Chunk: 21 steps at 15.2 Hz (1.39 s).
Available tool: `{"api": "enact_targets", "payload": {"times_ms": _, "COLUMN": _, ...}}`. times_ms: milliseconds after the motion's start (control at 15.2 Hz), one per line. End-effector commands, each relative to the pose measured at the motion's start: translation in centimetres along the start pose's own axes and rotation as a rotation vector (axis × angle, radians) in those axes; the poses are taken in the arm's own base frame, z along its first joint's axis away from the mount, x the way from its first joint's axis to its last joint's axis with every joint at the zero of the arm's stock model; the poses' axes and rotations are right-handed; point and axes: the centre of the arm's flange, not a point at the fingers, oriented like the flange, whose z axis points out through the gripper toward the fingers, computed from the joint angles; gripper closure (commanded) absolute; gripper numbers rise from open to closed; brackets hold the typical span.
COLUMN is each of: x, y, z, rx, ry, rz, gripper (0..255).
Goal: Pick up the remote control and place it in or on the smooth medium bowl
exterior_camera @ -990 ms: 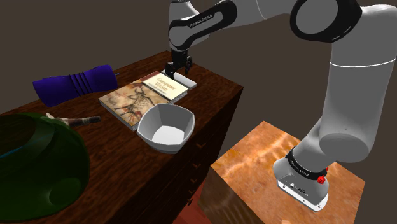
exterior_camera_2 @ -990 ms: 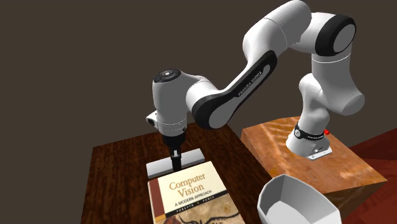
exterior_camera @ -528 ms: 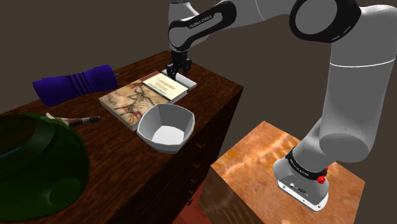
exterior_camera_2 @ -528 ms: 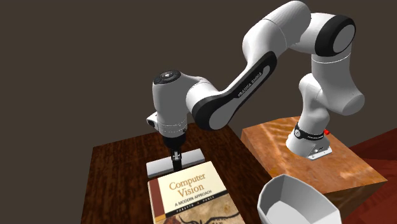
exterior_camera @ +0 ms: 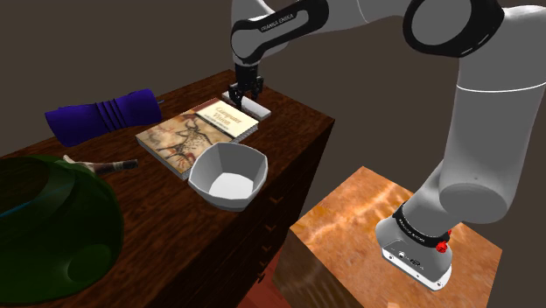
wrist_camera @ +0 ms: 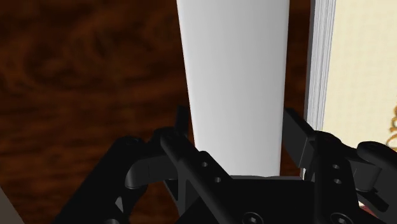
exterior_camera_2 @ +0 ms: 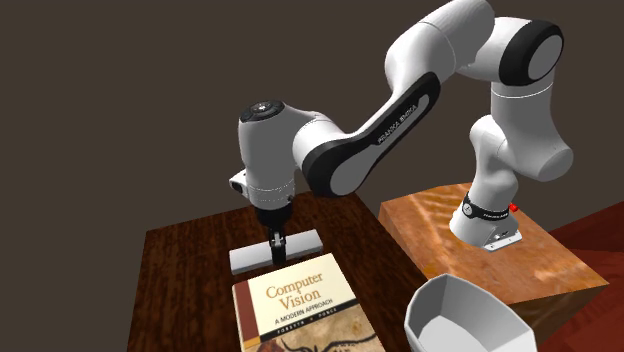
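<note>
Remote control (wrist_camera: pixel 235 83): a pale grey slab, right under my wrist! Whether it is resting on the dark wooden table (exterior_camera: pixel 293 122) or just off it, I cannot tell.
My gripper (exterior_camera_2: pixel 277 247): clenched on the remote control, with a black finger (wrist_camera: pixel 298 137) against each long side.
Book (exterior_camera: pixel 197 131): the remote control lies just beside its end, at 2 o'clock from it in the shoulder view.
Bowl (exterior_camera: pixel 229 178): white and faceted. The remote control sits apart from it, at 1 o'clock in the same view.

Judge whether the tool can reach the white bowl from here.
Probably yes: the tool, shut on the grey remote, has only the flat book between it and the open bowl; nothing tall intervenes.
</note>
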Motion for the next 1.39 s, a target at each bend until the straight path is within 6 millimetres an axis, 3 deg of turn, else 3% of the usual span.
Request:
{"api": "enact_targets", "payload": {"times_ms": 0, "x": 0.0, "y": 0.1, "z": -1.2, "rx": 0.000, "ry": 0.000, "rz": 0.000, "gripper": 255}}
{"api": "enact_targets", "payload": {"times_ms": 1320, "x": 0.0, "y": 0.2, "z": -11.8, "rx": 0.000, "ry": 0.000, "rz": 0.000, "gripper": 255}}
